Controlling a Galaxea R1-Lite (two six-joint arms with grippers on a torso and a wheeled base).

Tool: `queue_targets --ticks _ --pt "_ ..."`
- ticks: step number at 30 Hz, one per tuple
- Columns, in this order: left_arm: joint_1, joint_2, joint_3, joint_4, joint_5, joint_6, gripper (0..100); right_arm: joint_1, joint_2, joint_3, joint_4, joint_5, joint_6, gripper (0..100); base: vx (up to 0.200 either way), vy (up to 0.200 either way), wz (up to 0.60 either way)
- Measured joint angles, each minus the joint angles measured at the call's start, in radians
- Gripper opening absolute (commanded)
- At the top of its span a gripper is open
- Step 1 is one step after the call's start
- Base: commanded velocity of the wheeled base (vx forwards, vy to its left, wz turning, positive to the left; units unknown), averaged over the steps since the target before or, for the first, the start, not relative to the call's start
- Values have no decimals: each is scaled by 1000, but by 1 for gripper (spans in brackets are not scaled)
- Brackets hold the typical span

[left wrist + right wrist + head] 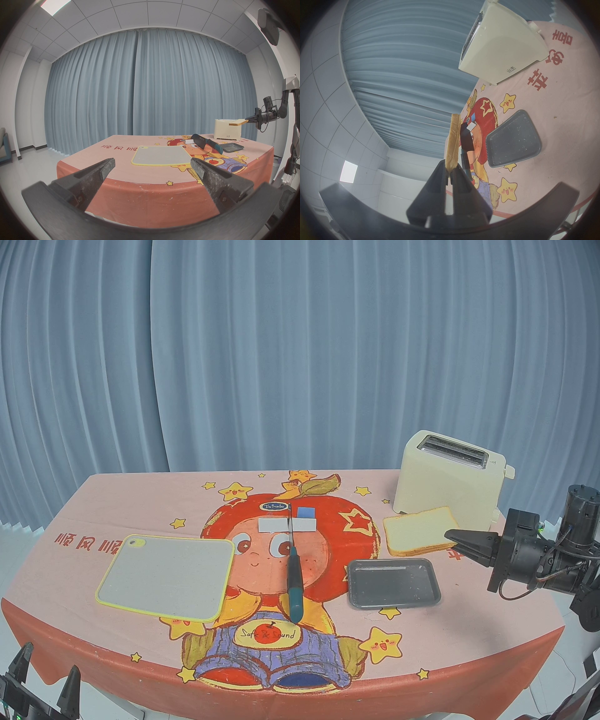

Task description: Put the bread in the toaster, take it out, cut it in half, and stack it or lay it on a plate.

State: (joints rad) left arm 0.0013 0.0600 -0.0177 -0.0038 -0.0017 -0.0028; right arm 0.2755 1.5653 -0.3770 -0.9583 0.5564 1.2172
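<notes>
Bread's in the air, toaster slot waiting!
The right gripper (455, 534) is clamped on one edge of the soft, square, tan-crusted bread slice (417, 531). It holds the slice level at seven o'clock of the smooth cream plastic toaster (447, 480), likely ready to tip in. The left gripper (44, 677) hangs spread wide and empty.

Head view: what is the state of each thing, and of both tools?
bread: whole, lifted, held at one edge
right tool: shut on the bread
left tool: open, empty
toaster: upright, slot empty
knife: standing on edge, not held
cutting board: flat, nothing on it
plate: empty
</notes>
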Motion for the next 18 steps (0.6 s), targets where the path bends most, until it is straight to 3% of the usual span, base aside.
queue_targets --ticks 18 --pt "0 0 0 0 0 0 100 -47 -53 3 -1 8 -6 0 0 0 0"
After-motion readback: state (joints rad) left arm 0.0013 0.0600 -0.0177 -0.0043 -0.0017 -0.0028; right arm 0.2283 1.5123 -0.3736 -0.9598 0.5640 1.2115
